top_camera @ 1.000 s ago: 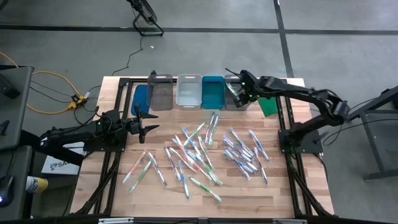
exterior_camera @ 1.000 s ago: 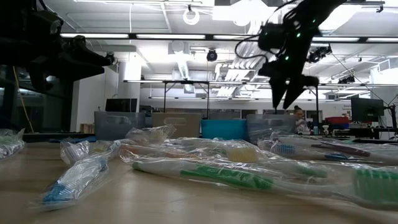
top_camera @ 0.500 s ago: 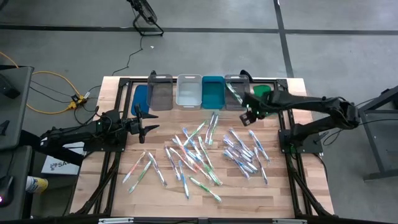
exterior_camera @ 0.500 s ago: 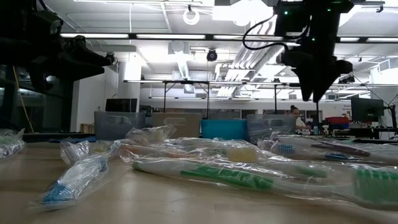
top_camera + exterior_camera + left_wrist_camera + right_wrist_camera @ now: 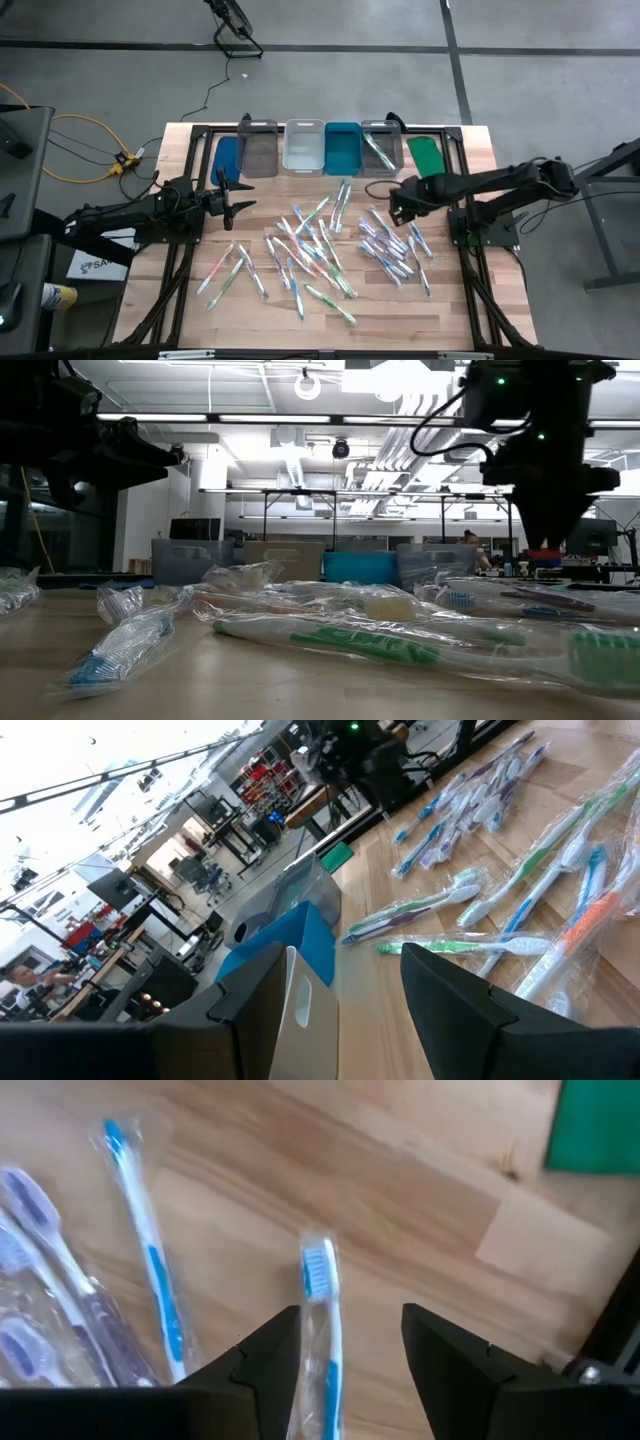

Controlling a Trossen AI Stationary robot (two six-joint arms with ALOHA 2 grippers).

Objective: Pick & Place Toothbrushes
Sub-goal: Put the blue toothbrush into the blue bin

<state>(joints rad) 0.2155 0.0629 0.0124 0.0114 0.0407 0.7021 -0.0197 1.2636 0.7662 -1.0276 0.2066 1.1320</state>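
I have the right end effector [image 5: 393, 203] over the desk [image 5: 190, 310], above the right-hand cluster of toothbrushes [image 5: 395, 245], a little in from the desk's right edge and short of the row of bins [image 5: 305, 148] along the far edge. Its fingers [image 5: 262, 1355] are spread, and through my right wrist camera I see a wrapped blue toothbrush [image 5: 322, 1335] lying on the wood in the gap between them; I cannot tell whether they touch it.

A second blue toothbrush [image 5: 150, 1270] lies just beside it, with purple ones at the edge of that view. The green sheet [image 5: 428, 157] sits at the far right corner of the desk.

The left end effector [image 5: 240, 197] waits near the desk's left edge, fingers spread, holding nothing.

Most toothbrushes are scattered loose across the middle of the desk, with a smaller group [image 5: 232, 272] toward the near left. One toothbrush [image 5: 377, 150] lies in the grey bin at the right end of the row. From the low view, the wrapped brushes lie flat in the foreground.
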